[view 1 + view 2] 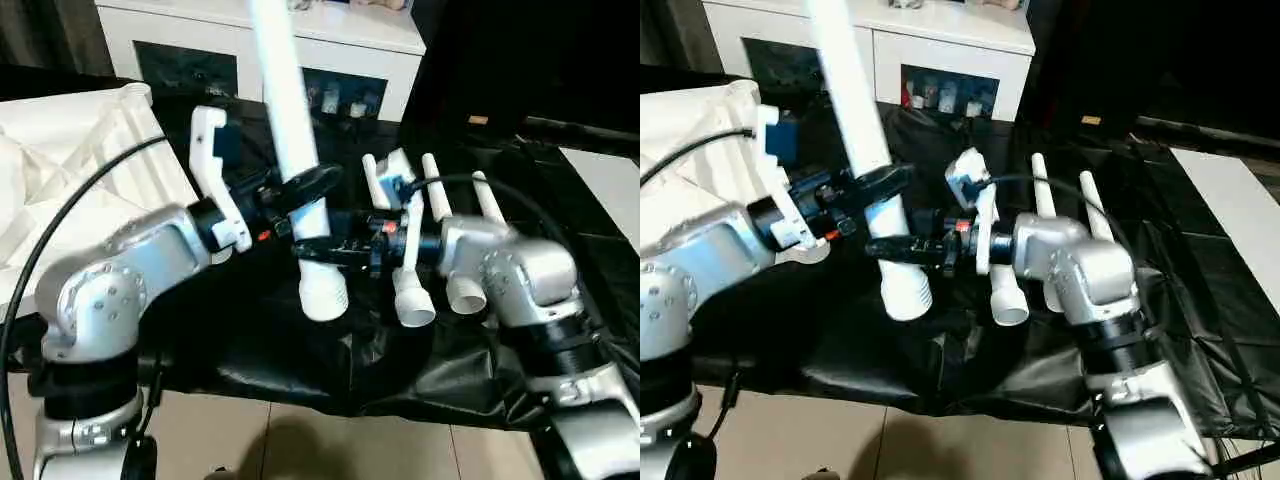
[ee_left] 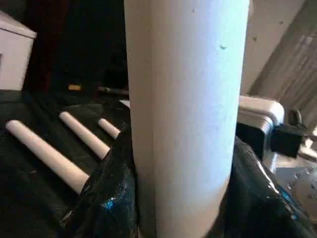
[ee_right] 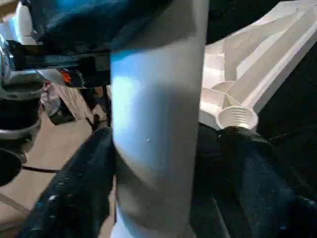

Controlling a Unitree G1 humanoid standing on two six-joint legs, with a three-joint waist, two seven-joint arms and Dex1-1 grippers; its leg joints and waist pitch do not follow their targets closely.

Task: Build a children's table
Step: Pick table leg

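One white tapered leg (image 1: 288, 110) stands nearly upright in the air over the front of the black-covered table, its wide ribbed end (image 1: 324, 295) pointing down. My left gripper (image 1: 308, 186) is shut on it from the left. My right gripper (image 1: 322, 250) is shut on it just below, from the right. Three more legs (image 2: 44, 151) lie side by side on the black cover; two of their wide ends (image 1: 413, 300) show beside my right forearm. The white top (image 1: 95, 135) lies ribbed side up at the far left, apart from the leg, with a threaded corner socket (image 3: 237, 117) showing.
A white cabinet with glass doors (image 1: 350, 55) stands behind the work table. The black cover (image 1: 330, 370) hangs crumpled over the front edge, above a tiled floor. A black cable (image 1: 60, 215) arcs over my left forearm. A dark panel (image 1: 500, 60) rises at the back right.
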